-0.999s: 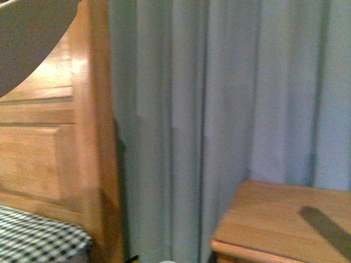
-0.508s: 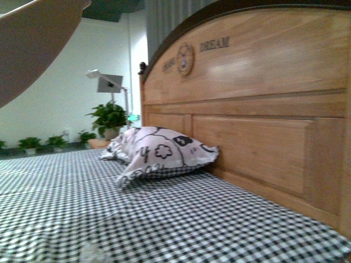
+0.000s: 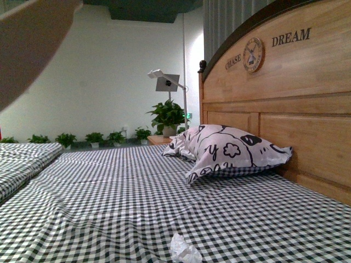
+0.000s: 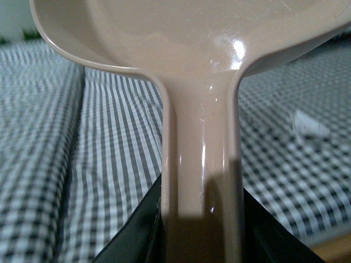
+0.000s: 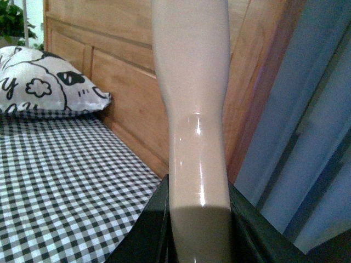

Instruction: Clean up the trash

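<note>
The trash, a small crumpled wad of white tissue (image 3: 184,249), lies on the black-and-white checked bed sheet (image 3: 120,203) at the near edge of the front view. It also shows blurred in the left wrist view (image 4: 310,124). My left gripper (image 4: 202,230) is shut on the handle of a beige dustpan (image 4: 186,33), held above the sheet; the pan's edge shows at the upper left of the front view (image 3: 27,49). My right gripper (image 5: 198,230) is shut on a beige brush handle (image 5: 192,98); the brush head is out of view.
A white black-patterned pillow (image 3: 233,150) leans against the wooden headboard (image 3: 296,104) on the right. A folded checked quilt (image 3: 22,159) lies on the left of the bed. Potted plants (image 3: 167,115) and a lamp (image 3: 164,82) stand by the far wall. Blue curtain (image 5: 307,137) hangs beside the headboard.
The front view has swung left, from curtain and nightstand to the headboard, then across the bed. The pillow now sits further right and the tissue wad has come into view.
</note>
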Robot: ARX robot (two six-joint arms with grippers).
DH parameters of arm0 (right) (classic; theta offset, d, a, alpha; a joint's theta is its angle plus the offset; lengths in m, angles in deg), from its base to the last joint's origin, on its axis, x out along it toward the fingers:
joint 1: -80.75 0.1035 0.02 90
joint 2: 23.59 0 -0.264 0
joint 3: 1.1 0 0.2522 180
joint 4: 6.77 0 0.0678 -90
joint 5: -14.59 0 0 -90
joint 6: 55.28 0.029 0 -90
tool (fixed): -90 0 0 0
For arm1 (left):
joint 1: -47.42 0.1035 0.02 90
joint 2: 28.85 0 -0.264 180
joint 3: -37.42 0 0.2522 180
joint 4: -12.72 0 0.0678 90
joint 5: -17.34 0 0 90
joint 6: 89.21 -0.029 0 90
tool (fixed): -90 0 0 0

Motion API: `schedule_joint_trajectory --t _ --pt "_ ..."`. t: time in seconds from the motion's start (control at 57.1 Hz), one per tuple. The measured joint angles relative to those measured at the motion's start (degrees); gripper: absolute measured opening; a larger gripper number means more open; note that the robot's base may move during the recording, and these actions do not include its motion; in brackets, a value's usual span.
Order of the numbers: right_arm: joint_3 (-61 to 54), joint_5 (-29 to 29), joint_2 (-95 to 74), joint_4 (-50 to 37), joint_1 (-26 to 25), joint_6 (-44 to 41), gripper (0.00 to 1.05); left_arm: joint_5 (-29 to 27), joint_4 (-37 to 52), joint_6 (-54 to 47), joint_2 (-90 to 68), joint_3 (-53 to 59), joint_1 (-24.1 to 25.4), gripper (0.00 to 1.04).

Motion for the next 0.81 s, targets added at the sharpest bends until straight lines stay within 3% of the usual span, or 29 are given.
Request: schedule_joint_trajectory --t 0.158,0.368,0.561,0.806 --pt "0.04 -0.28 0.17 0.0 0.02 0.0 0.21 3.74 -0.15 -4.92 -5.97 0.22 -1.55 0.27" --pt "0.04 -0.26 0.17 0.0 0.02 0.0 0.21 12.61 7.52 -21.51 -18.05 -1.57 0.22 0.27" --pt "0.04 -0.22 0.2 0.0 0.0 0.0 0.21 13.86 12.37 -35.6 -31.3 -5.79 3.5 0.27" --pt "0.04 -0.24 0.17 0.0 0.02 0.0 0.21 18.29 8.59 -45.13 -42.64 -11.58 5.77 0.27"
